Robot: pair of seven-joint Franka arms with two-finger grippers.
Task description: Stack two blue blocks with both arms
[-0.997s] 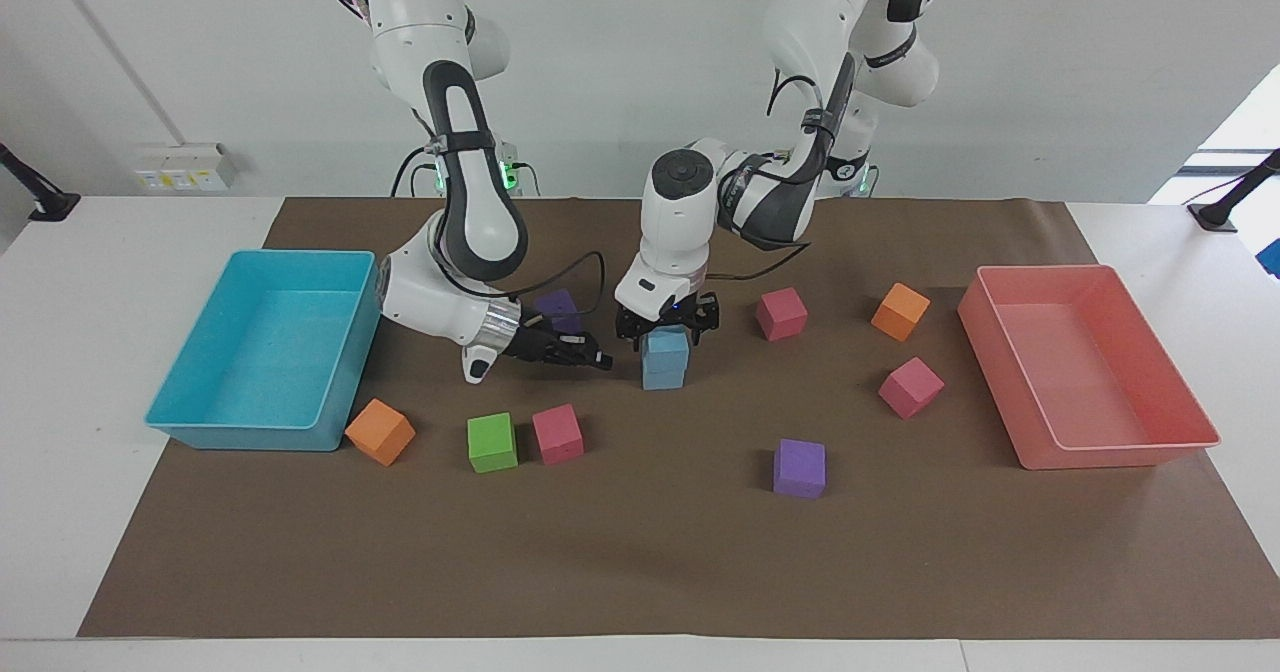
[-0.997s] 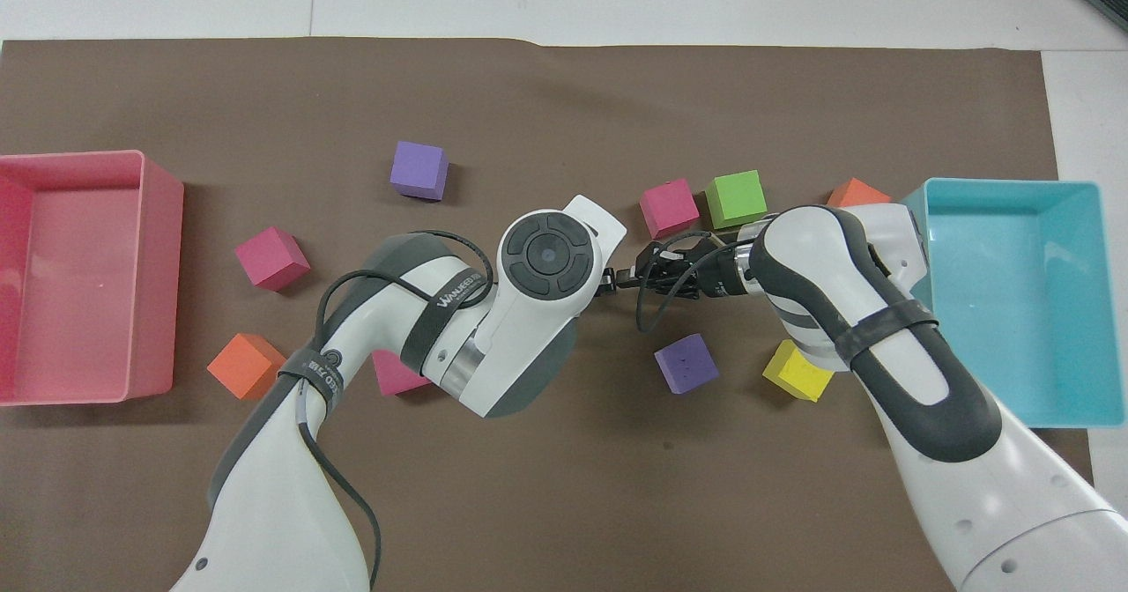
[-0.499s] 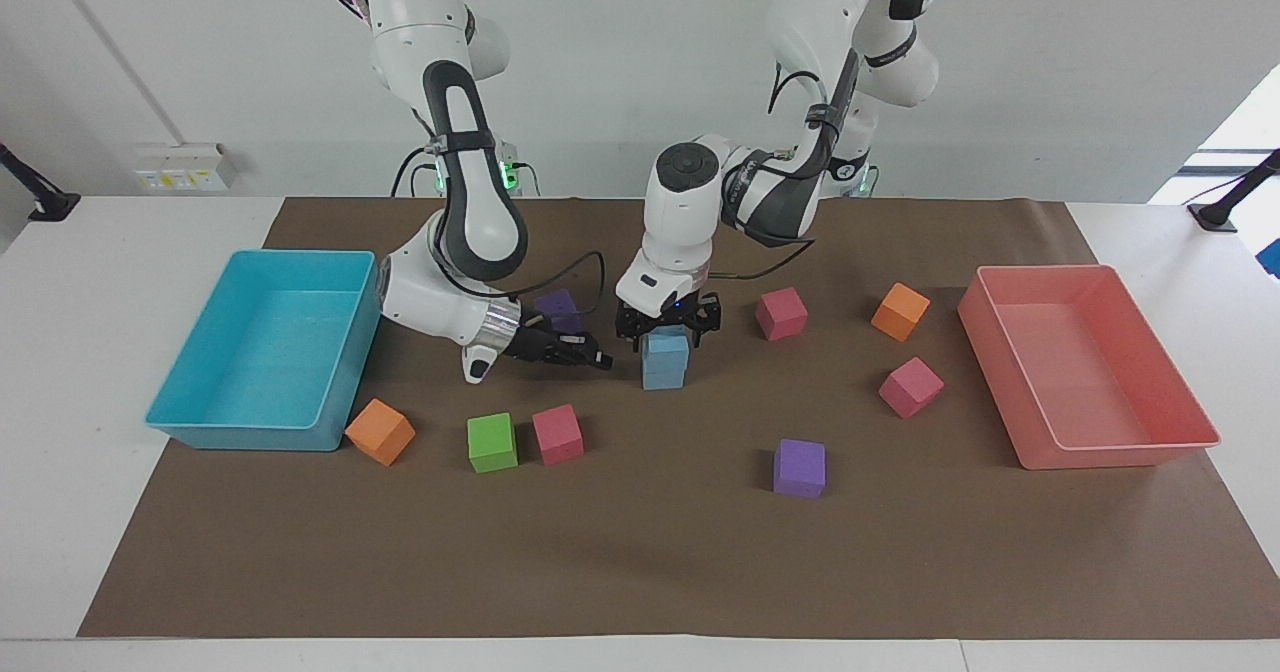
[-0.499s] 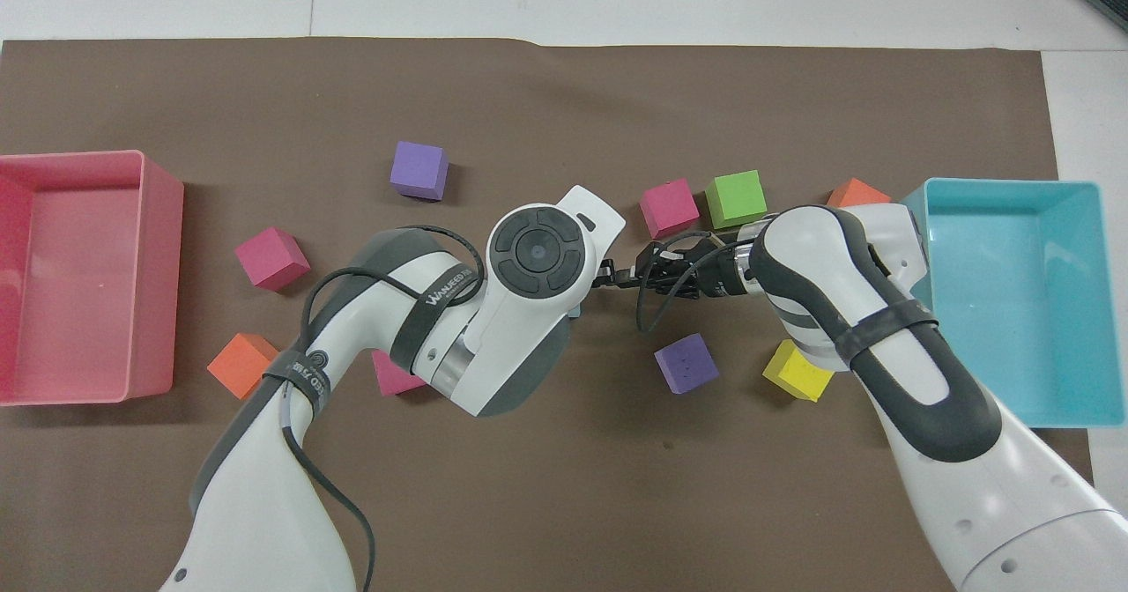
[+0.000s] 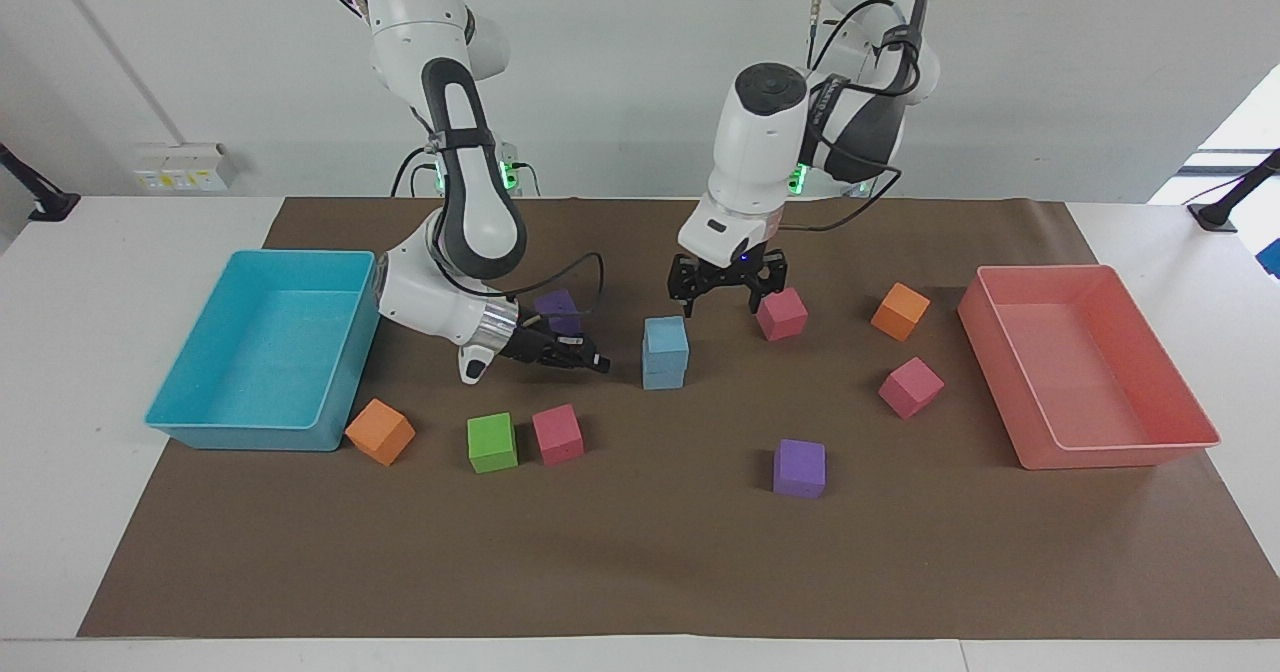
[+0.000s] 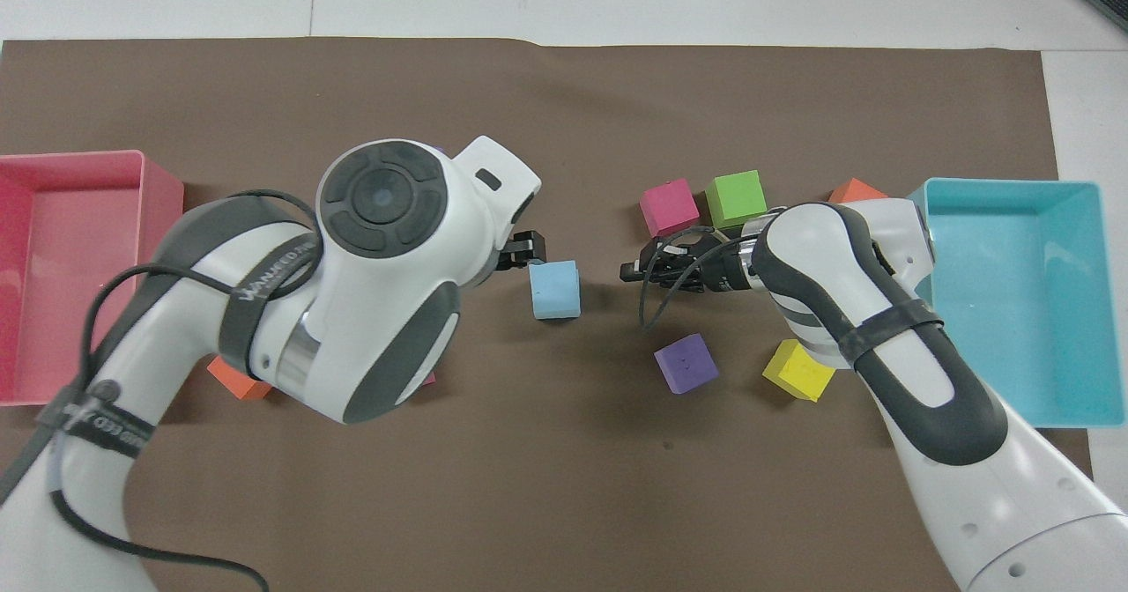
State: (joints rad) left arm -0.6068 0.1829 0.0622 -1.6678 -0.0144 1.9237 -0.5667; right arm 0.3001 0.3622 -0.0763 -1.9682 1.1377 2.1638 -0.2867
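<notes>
The left gripper (image 5: 727, 295), jaws spread and empty, has lifted clear of the two blue blocks (image 5: 665, 352) it was poised over a second ago and now hangs in the air beside a magenta cube (image 5: 781, 313), toward the left arm's end of the table. The blocks stand stacked one on the other mid-mat, untouched. The right gripper (image 5: 596, 361), fingertips pinched together on nothing, stays low just beside the stack, toward the right arm's end of the table, with a purple cube (image 5: 556, 308) by its wrist. Outward, the turquoise tray (image 5: 215, 422) at the right arm's end and the pink tray (image 5: 1110, 447) at the left arm's end each hold nothing; an orange cube (image 5: 380, 431) sits against the turquoise tray's corner.
</notes>
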